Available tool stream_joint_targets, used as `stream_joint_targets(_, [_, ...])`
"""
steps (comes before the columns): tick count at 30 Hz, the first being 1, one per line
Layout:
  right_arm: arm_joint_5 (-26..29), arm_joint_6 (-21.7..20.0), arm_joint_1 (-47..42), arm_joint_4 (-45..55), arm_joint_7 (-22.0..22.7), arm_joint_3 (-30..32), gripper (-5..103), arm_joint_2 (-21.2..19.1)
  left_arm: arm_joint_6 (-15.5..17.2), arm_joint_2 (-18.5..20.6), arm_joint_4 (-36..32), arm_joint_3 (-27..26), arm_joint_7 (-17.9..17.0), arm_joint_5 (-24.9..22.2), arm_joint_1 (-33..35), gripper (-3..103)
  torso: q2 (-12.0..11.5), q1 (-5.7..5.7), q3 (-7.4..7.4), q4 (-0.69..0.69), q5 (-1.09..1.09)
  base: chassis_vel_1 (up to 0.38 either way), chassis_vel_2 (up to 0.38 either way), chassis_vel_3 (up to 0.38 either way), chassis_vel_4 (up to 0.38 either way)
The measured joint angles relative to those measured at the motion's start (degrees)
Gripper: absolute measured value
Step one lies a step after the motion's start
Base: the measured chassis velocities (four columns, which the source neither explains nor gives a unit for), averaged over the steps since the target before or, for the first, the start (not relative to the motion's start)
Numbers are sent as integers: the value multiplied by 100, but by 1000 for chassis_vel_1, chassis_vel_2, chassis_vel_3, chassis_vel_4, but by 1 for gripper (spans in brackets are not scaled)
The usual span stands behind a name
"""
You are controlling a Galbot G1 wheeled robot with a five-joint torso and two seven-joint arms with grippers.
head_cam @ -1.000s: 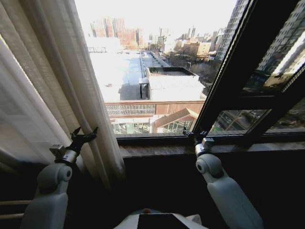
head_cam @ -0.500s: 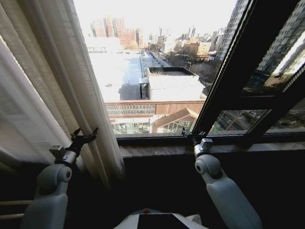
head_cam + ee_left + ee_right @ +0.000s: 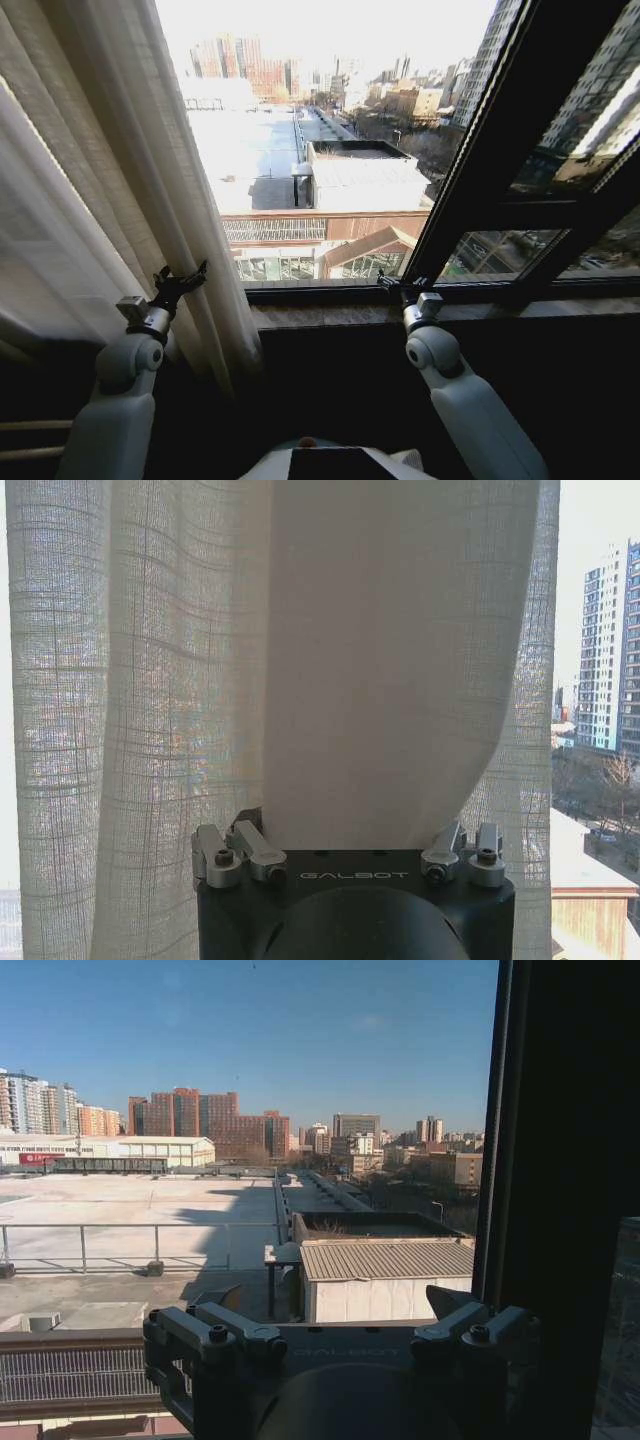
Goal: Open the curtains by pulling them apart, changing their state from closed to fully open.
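Observation:
One panel of the curtains [image 3: 110, 180] hangs gathered at the left of the window, sheer white with many pleats. Its thicker cream edge fold [image 3: 380, 660] drops between the spread fingers [image 3: 248, 842] of my left gripper [image 3: 182, 276], which is open against the panel's inner edge, low down near the sill. The fabric hangs between the fingertips in the left wrist view. My right gripper [image 3: 398, 284] is open and holds nothing, just above the sill at the middle of the window, beside the dark frame bar. Bare glass shows between the two grippers.
A dark slanted window-frame bar [image 3: 500, 150] crosses the right side. The stone sill [image 3: 330, 313] runs below the glass, with a dark wall under it. My own torso [image 3: 330, 462] is at the bottom middle. Rooftops and towers lie outside.
My left arm has shifted slightly right and closer to the curtain's edge. The right gripper has drifted a little to the left along the sill. The curtain has not visibly moved.

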Motion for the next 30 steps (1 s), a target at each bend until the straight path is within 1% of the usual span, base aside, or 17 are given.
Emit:
stream_joint_targets(1, [-5,1,-2,1,0,-5,100,3,0,0,-1,0,-7,2,2,77,0,0,0,0,0,0,0,0,0])
stream_joint_targets(4, [-94,10,-24,4,0,-36,100,23,-3,-6,-8,-12,-24,3,43,60,0,0,0,0,1,0,0,0,0])
stream_joint_targets(7, [-123,16,-32,4,0,-50,100,36,-5,-7,-9,-25,-26,3,53,55,0,0,0,1,0,0,0,0,0])
stream_joint_targets(8, [-136,19,-39,5,-1,-62,100,48,-5,-6,-12,-32,-26,2,53,44,0,0,0,0,0,0,0,0,0])
stream_joint_targets(11, [-144,20,-43,9,-2,-72,100,57,-5,3,-14,-40,-26,-2,44,39,0,0,0,0,0,0,0,0,0])
stream_joint_targets(14, [-153,24,-54,15,-5,-77,100,61,-1,12,-17,-50,-44,-20,25,23,0,0,0,0,0,0,0,0,0])
stream_joint_targets(16, [-154,25,-58,17,-6,-77,100,61,3,12,-17,-54,-52,-24,22,23,0,0,0,0,0,0,0,0,0])
stream_joint_targets(19, [-160,32,-72,19,-13,-77,100,61,17,14,-17,-56,-192,-57,9,6,0,0,0,0,0,0,0,0,0])
stream_joint_targets(20, [-160,32,-72,19,-13,-77,100,61,17,14,-17,-56,-192,-57,9,6,0,0,0,0,0,0,0,0,0])
stream_joint_targets(21, [-161,35,-73,19,-16,-77,100,62,40,12,-16,-55,-299,-82,-9,3,0,0,0,0,0,0,0,0,0])
stream_joint_targets(22, [-163,38,-75,18,-20,-77,100,66,82,4,-16,-55,-480,-102,-41,3,0,0,0,1,0,0,0,0,0])
stream_joint_targets(23, [-169,44,-78,19,-27,-82,100,77,155,-18,-6,-56,-951,-148,-135,0,0,0,0,0,0,0,0,0,0])
stream_joint_targets(24, [-169,44,-78,19,-27,-82,100,77,155,-18,-6,-56,-951,-148,-135,0,0,0,0,0,0,0,0,0,0])
stream_joint_targets(26, [-175,54,-84,18,-39,-99,100,92,218,-25,43,-95,-1442,-181,-261,0,0,0,0,0,0,0,0,0,0])
stream_joint_targets(27, [-183,78,-84,15,-49,-119,100,106,266,-12,111,-164,-1864,-239,-379,0,0,1,0,0,0,0,0,0,0])
stream_joint_targets(29, [-184,91,-84,12,-56,-125,100,109,277,-3,136,-189,-1959,-259,-411,0,0,1,0,0,0,0,0,0,0])
stream_joint_targets(30, [-187,128,-84,4,-74,-132,100,111,292,30,229,-294,-2190,-307,-499,0,0,1,0,0,0,0,0,0,0])
